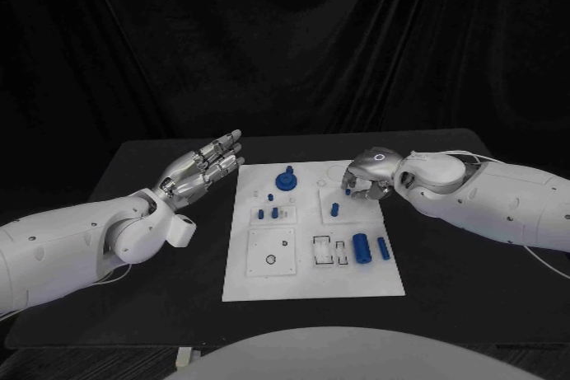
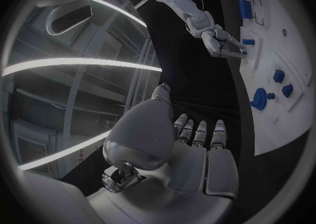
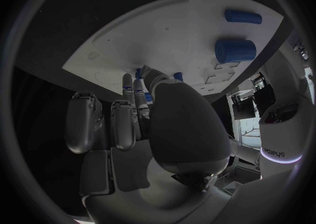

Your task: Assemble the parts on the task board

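the right hand point(image 1: 367, 175) hovers over the task board's point(image 1: 357, 285) far right corner, fingers curled down round a small blue peg point(image 1: 348, 193); whether it grips is unclear. the left hand point(image 1: 204, 169), flat and empty, is farther off.

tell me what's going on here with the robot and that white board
The robot is assembling small blue parts on the white task board on the black table. Its right hand is bent down over the board's far right area, fingers curled at a small blue peg; whether it actually grips a part is unclear. The left hand hovers open beside the board's left edge, holding nothing. A round blue knob stands at the far end, and two blue cylinders lie near the right edge.
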Controlling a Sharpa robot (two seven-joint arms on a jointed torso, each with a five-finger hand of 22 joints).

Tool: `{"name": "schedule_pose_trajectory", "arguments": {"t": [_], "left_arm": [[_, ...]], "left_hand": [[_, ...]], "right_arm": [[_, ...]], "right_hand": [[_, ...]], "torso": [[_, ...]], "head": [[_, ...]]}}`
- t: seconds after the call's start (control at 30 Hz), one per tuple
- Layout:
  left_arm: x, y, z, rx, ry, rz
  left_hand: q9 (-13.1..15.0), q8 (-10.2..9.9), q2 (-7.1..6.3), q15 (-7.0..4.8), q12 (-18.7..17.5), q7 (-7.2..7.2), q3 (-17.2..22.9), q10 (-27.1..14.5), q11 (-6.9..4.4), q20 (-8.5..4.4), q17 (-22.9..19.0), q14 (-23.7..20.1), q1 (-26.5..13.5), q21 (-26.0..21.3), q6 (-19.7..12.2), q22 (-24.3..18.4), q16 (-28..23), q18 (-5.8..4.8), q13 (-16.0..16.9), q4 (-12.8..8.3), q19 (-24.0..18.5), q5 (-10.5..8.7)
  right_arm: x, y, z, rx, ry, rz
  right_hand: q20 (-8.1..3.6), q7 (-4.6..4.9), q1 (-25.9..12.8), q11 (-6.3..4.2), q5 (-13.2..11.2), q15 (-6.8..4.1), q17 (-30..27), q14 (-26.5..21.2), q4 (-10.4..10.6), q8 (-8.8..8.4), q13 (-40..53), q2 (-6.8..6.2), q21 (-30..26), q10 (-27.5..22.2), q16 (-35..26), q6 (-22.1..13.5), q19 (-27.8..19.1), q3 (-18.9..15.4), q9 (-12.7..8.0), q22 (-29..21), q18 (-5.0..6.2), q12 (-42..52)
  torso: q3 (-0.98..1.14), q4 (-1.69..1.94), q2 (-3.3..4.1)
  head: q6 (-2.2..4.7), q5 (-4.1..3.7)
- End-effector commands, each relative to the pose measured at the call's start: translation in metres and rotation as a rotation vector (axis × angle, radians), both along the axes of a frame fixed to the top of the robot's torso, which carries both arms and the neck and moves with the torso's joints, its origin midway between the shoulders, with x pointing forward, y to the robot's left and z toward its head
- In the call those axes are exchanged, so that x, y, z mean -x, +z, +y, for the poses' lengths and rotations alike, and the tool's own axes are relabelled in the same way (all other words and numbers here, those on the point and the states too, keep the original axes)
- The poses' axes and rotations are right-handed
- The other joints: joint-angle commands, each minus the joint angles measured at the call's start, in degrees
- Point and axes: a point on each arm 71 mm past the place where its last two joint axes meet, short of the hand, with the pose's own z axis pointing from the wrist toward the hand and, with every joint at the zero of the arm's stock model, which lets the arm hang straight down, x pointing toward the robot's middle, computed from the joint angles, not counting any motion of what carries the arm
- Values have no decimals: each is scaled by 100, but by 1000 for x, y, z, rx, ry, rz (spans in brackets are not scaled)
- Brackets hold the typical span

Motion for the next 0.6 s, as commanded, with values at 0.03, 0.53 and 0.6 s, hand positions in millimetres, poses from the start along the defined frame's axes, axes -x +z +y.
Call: {"name": "schedule_pose_trajectory", "arguments": {"t": [0.03, 0.53, 0.6], "left_arm": [[0, 7, 1, 76, 17, -86], [1, 3, 1, 71, 9, -66], [1, 2, 1, 70, 7, -62]], "left_hand": [[7, 30, -5, 37, 30, 2, 7, 3, 59, 59, -5, -13, 82, -10, 46, 27, -21, 46, 8, -47, 12, 79], [18, 45, -105, 174, 83, 63, 0, 15, 130, 226, -5, -13, 247, 23, 128, 157, -21, 53, 16, -218, 45, 260], [20, 47, -101, 202, 90, 75, 2, 17, 140, 251, -5, -13, 255, 29, 142, 179, -21, 54, 17, -231, 54, 278]], "right_arm": [[0, -2, 2, -10, 12, -8], [-1, -10, 7, -17, 27, -11], [-2, -10, 7, -19, 29, -12]], "right_hand": [[-21, -22, -35, -11, -52, -44, 75, 333, -9, 79, 8, 41, -29, 66, -21, 123, 120, 59, 36, 1079, 100, -22], [-51, 59, 27, -68, -65, -80, 60, 328, -143, 364, 18, 151, -38, 203, -32, 540, 114, 135, 246, 1078, 101, -30], [-67, 67, 123, -90, 2, -99, 50, 325, -234, 445, 22, 211, -45, 257, -39, 646, 111, 189, 309, 1077, 102, -22]], "torso": [[-2, 1, -1], [-4, -2, -4], [-4, -1, -4]], "head": [[0, -13], [0, 20], [0, 27]]}}
